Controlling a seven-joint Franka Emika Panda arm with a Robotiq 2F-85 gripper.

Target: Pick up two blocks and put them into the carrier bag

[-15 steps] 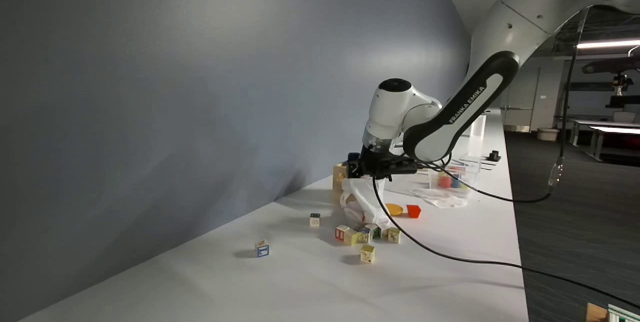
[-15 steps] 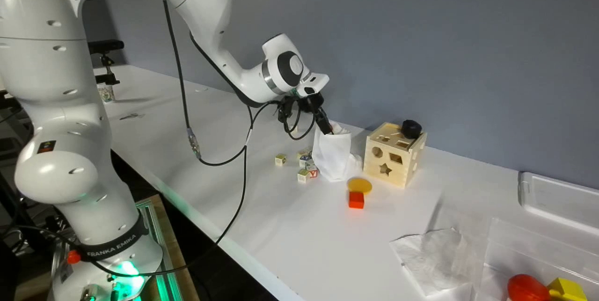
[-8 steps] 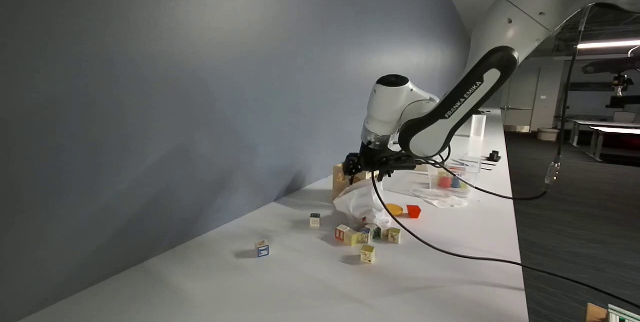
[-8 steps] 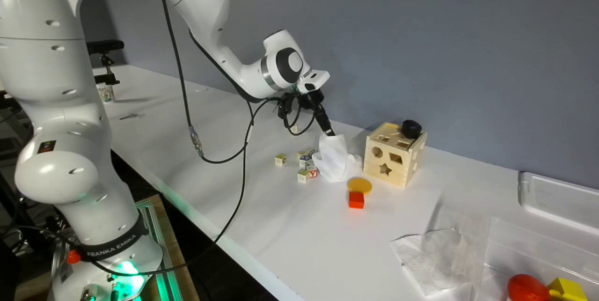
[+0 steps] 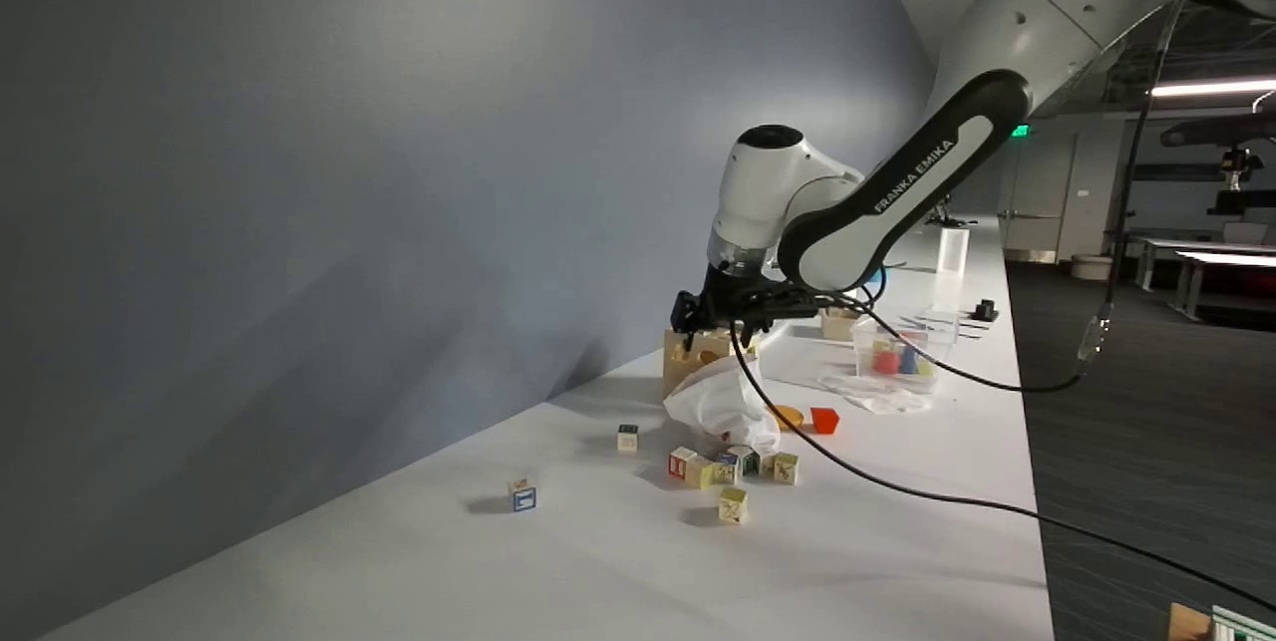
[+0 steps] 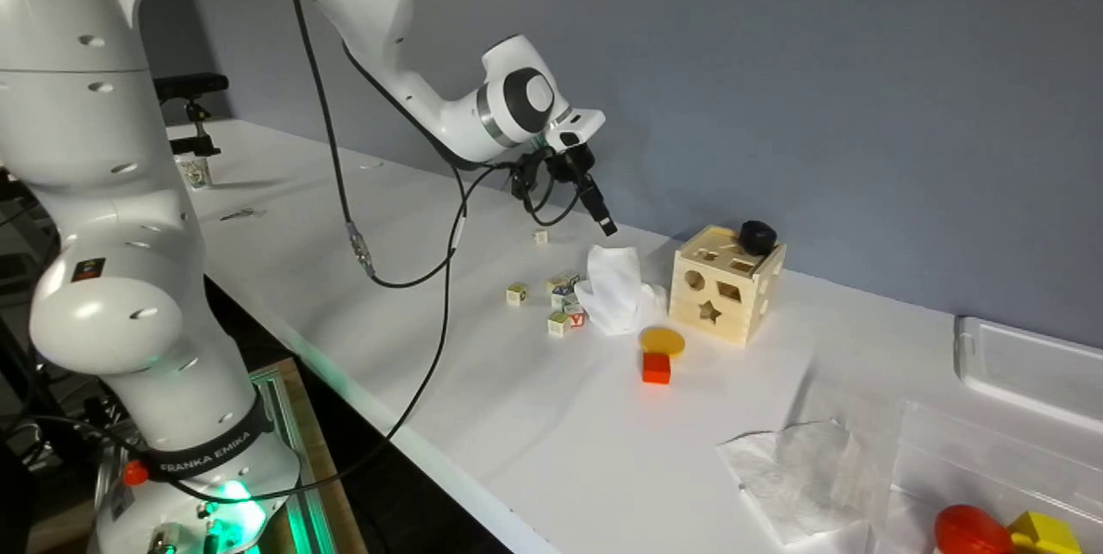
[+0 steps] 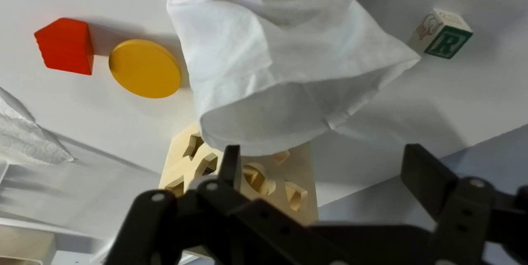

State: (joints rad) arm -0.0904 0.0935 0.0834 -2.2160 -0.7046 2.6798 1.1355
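The white carrier bag [image 5: 720, 409] stands slumped on the table, and also shows in an exterior view [image 6: 614, 291]. In the wrist view its mouth [image 7: 264, 116] faces my gripper, and I see no block inside; its bottom is hidden. My gripper [image 7: 321, 160] is open and empty, a little above and apart from the bag, as an exterior view [image 6: 608, 227] shows. Several letter blocks [image 5: 726, 468] cluster beside the bag. Single blocks lie apart: one near the front [image 5: 733, 505], one farther left [image 5: 522, 495], and one with a green R [image 7: 447, 38].
A wooden shape-sorter box [image 6: 722, 287] with a black piece [image 6: 757, 238] on top stands beside the bag. A yellow disc [image 6: 663, 341] and red piece [image 6: 656, 369] lie near it. A clear container [image 6: 939, 476] stands farther off. A wall [image 6: 819, 106] runs along the back.
One second ago my fingers were at the raised bag rim. The bag has since sagged free of them, and my gripper has risen away above it. The blocks have not moved.
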